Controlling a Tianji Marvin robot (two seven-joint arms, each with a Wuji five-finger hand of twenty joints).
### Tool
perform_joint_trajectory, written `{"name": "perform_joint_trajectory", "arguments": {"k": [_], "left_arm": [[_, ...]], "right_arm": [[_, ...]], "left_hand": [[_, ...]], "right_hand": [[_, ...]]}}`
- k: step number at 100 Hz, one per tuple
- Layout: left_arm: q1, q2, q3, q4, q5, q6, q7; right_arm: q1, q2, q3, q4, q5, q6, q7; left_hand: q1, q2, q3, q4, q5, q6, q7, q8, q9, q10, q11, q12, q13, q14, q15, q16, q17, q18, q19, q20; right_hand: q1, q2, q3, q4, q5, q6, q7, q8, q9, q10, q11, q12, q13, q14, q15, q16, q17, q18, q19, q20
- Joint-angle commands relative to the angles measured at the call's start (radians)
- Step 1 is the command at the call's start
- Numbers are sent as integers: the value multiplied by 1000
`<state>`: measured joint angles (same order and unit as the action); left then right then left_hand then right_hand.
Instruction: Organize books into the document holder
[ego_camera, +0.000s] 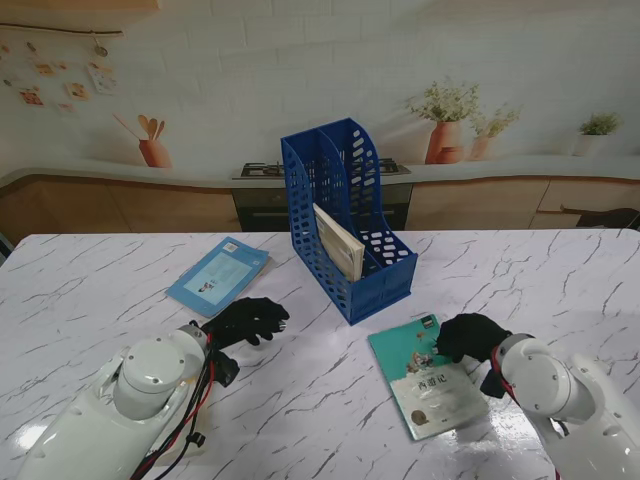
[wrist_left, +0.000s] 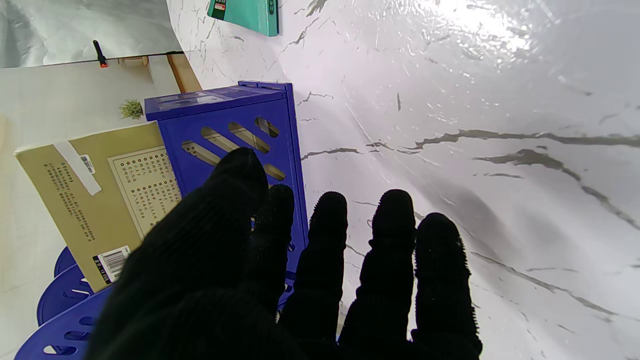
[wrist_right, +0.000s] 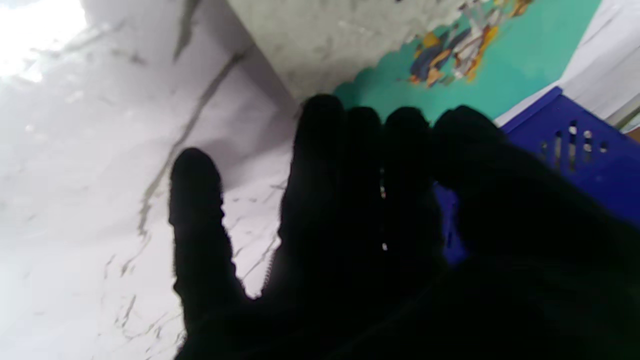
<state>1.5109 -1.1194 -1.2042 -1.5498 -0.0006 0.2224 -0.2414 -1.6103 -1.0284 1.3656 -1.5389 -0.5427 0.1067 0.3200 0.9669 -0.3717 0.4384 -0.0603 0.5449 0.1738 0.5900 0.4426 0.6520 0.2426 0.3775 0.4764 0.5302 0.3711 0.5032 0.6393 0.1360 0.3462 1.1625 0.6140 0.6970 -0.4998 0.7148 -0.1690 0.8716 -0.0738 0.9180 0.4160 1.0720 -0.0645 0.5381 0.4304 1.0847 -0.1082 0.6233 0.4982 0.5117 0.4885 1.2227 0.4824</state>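
Observation:
The blue document holder (ego_camera: 383, 279) stands upright at the table's middle, with a tan book (ego_camera: 338, 241) leaning in one of its slots. A light blue book (ego_camera: 218, 275) lies flat to its left. My left hand (ego_camera: 245, 320) is held part open a little above the marble just nearer to me than that book, touching nothing; its wrist view shows the holder (wrist_left: 225, 130) and tan book (wrist_left: 85, 200) ahead of its fingers (wrist_left: 330, 235). A green book (ego_camera: 430, 385) lies flat at the right. My right hand (ego_camera: 470, 335) lies on its far corner with fingers (wrist_right: 360, 165) stretched over the cover (wrist_right: 415, 75), not gripping.
The white marble table (ego_camera: 100, 290) stretches wide on both sides. A kitchen backdrop with a counter, stove and potted plants (ego_camera: 445, 120) stands behind the far edge. The holder's second slot (ego_camera: 325, 165) holds no book.

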Motion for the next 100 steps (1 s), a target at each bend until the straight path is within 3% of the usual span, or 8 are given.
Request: {"name": "perform_joint_trajectory", "arguments": {"k": [1, 17, 42, 100], "left_arm": [[8, -5, -2, -4, -7, -21, -10], [12, -7, -3, -3, -16, -27, -7], [14, -8, -2, -2, -33, -33, -11], [-1, -13, 25, 24, -67, -53, -14]], "right_arm": [[-33, -15, -31, 18, 6, -3, 22], [-24, -17, -59, 19, 26, -42, 13], [4, -16, -122, 22, 79, -106, 26], [61, -31, -246, 59, 221, -130, 10]], "left_hand": [[18, 19, -25, 22, 11, 7, 14, -7, -16, -3, 18, -4, -5, -5, 25, -2, 1, 14, 9, 12], [17, 20, -27, 22, 11, 7, 14, -7, -14, 0, 19, -4, -5, -5, 25, -1, 1, 14, 9, 12], [16, 26, -32, 23, 11, 7, 13, -8, -17, 0, 18, -4, -6, -5, 26, -1, 1, 12, 10, 12], [23, 26, -39, 25, 14, 9, 14, -8, -11, 6, 22, -3, -2, -5, 30, 0, 4, 14, 13, 14]], "right_hand": [[24, -28, 23, -47, 17, -3, 22, -22, 47, 93, -27, -18, -4, 180, -139, -90, 15, -151, 39, -11], [36, -31, 37, -53, 25, -8, 32, -29, 58, 88, -35, -9, 0, 169, -148, -92, 9, -185, 26, -35], [36, -14, 30, -53, 21, 0, 33, -33, 54, 91, -40, -4, -5, 170, -152, -92, 6, -186, 30, -48], [31, 8, -16, -41, 11, 12, 27, -39, 38, 100, -42, -15, -16, 181, -164, -96, 2, -166, 44, -56]]}}
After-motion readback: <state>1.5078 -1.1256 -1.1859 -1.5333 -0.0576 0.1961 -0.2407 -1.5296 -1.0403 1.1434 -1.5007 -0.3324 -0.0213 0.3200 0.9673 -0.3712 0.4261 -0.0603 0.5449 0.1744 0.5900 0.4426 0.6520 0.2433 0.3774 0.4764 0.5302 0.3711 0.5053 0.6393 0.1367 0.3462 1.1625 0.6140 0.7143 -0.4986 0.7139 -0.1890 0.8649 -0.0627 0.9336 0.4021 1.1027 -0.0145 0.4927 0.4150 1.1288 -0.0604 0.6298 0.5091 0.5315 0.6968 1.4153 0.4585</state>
